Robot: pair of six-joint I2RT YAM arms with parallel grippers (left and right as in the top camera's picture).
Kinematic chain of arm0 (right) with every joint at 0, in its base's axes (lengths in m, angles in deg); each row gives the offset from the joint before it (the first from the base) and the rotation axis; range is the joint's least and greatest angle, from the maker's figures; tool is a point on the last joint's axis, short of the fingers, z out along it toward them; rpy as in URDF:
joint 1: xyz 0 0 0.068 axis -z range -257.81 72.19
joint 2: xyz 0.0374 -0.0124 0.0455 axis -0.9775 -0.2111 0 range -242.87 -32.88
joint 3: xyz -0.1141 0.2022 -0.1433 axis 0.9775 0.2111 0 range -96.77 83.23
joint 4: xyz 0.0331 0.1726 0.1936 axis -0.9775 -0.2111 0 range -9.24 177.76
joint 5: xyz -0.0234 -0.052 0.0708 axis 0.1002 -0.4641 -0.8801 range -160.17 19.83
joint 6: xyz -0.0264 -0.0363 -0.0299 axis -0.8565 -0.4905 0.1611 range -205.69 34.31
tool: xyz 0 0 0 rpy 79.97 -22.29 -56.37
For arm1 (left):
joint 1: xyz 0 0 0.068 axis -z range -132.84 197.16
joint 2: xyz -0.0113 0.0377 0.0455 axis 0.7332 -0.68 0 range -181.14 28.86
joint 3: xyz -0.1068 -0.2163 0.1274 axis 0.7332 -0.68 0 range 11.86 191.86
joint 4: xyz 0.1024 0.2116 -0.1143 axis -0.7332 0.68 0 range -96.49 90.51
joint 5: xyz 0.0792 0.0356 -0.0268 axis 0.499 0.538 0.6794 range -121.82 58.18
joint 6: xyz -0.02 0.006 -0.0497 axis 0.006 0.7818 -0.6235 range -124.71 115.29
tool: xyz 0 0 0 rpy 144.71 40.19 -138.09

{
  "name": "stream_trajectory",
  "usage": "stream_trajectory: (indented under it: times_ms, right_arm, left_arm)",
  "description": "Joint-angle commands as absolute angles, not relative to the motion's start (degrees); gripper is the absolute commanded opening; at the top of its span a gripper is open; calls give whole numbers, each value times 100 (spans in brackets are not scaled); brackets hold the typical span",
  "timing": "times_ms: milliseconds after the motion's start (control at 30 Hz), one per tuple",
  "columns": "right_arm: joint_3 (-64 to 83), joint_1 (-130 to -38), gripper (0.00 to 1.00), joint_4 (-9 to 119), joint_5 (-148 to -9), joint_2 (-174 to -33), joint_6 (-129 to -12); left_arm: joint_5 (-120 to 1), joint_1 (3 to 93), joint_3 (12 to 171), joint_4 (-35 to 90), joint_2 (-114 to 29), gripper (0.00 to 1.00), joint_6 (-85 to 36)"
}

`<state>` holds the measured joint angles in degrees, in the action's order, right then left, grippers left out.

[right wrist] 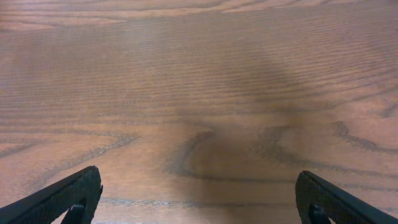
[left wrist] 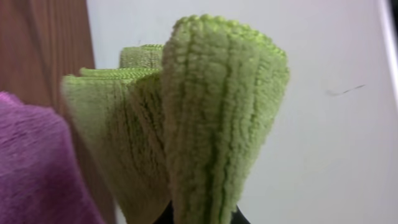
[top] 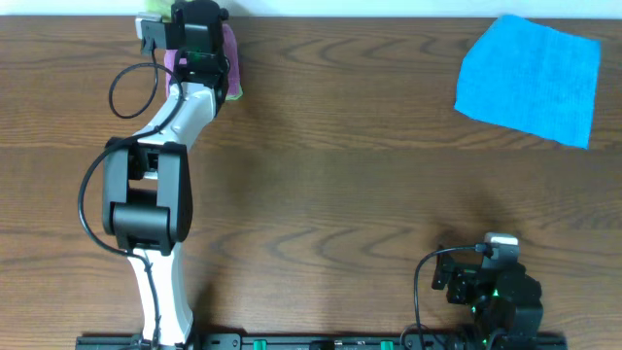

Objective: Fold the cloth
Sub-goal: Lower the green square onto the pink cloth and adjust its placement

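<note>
Reaching to the far-left corner of the desk (top: 340, 194), the left arm (top: 146, 209) is stretched long, its head over the pinkish-purple cloth (top: 231, 58)

Left jaws closed on the cloth (left wrist: 211, 124). In the wrist view it is pinched at the bottom of frame, with dark jaw tips just showing on either side and folds fanning upward from the grip

Cloth is lime yellow-green with a looped terry pile, ribbed in vertical rows. A stitched hem runs along the top edges. Several layers show: one thick rounded fold nearest the camera, and flatter layers behind it and to its left

Behind the cloth is a pale plain surface, with desk wood at upper left. Purple pile, blurred, sits at lower left just beside the lime. Whether they touch, cannot tell

From overhead only slivers of lime show, one left of the arm's head and one at the purple cloth's lower edge

Blue cloth (top: 530, 78) lies flat at the far right corner, well apart

Right arm (top: 491, 287) is at the near right edge, right jaws wide open over bare wood grain
</note>
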<state>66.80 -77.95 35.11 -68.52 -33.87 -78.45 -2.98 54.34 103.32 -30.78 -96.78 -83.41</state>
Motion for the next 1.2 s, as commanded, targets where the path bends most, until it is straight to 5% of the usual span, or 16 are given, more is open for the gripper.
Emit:
stream_trajectory:
  times_ms: [0, 733, 1167]
  right_arm:
    - [6719, -7767, 99, 3500, -6871, -3337, -7757]
    - [6719, -7767, 99, 3500, -6871, -3337, -7757]
    - [6719, -7767, 99, 3500, -6871, -3337, -7757]
  left_arm:
    - [-333, 5436, 10469, -3087, -9919, 6, -8072]
    - [-357, 5537, 10471, -3190, -10118, 6, -8103]
    - [-322, 5587, 10463, -1931, -9700, 6, -8271]
